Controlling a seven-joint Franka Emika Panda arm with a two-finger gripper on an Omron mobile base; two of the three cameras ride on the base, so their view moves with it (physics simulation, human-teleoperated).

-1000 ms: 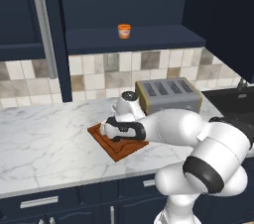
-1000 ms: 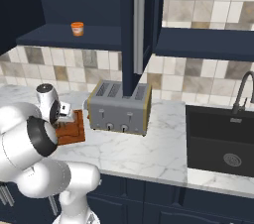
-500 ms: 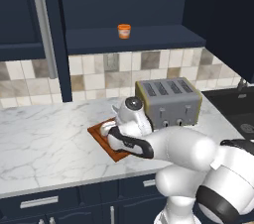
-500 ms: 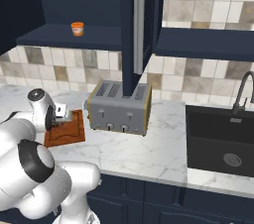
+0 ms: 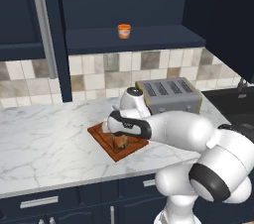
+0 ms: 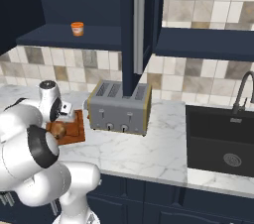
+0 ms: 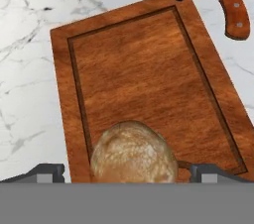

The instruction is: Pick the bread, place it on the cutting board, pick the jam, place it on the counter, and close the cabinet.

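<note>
Resting now on the cutting board (image 7: pixel 149 74), near its front end, the bread (image 7: pixel 133 154) sits between the fingertips (image 7: pixel 211 171) of the gripper (image 7: pixel 130 172), spread wide and no longer pinching. Compared with a second ago: arm risen a little over the board, roll set down and let go. First step judged finished. Beside the board's far corner, a wooden-handled knife (image 7: pixel 229 6), not touching. Still up on the open cabinet (image 5: pixel 149 39) shelf, well above the counter (image 5: pixel 49 134): the jam (image 5: pixel 124 31). Next likely: lifting clear of the roll, reaching up for the pot. Cabinet door not yet shut.
</note>
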